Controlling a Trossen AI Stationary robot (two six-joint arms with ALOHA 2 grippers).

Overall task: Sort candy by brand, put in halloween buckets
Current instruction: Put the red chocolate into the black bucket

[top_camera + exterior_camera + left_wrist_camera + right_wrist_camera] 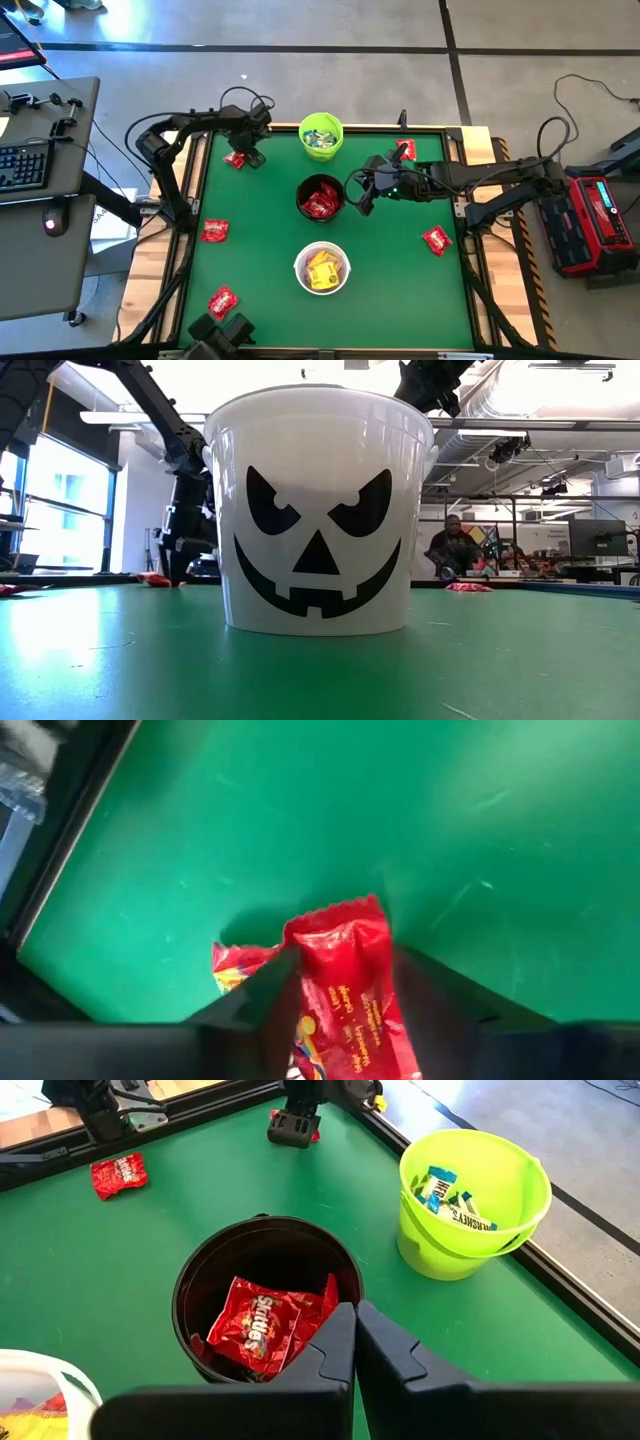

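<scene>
A red candy packet (335,970) lies near the green mat's far left corner, and my left gripper (246,152) stands over it, closing on it. The lime green bucket (321,135) at the far middle holds pale blue-white packets (455,1195). In the middle, the black bucket (320,198) holds red packets (255,1325). The white bucket (322,268), with a black jack-o'-lantern face (318,530), holds yellow packets toward the near side. My right gripper (355,1345) hangs shut and empty just right of the black bucket, above its rim. My left gripper is about to pinch the red packet's two long sides (345,1005) between its two fingers (440,1005). The fingers come steeply from above. The packet's serrated end (335,912) sticks out past the fingertips, and a crumpled part (235,965) lies on the mat.
Loose red packets lie on the mat at left (214,230), near left (222,300), right (437,240) and far right (405,150). A black frame (560,1270) edges the mat. A person (455,545) sits far off in the room.
</scene>
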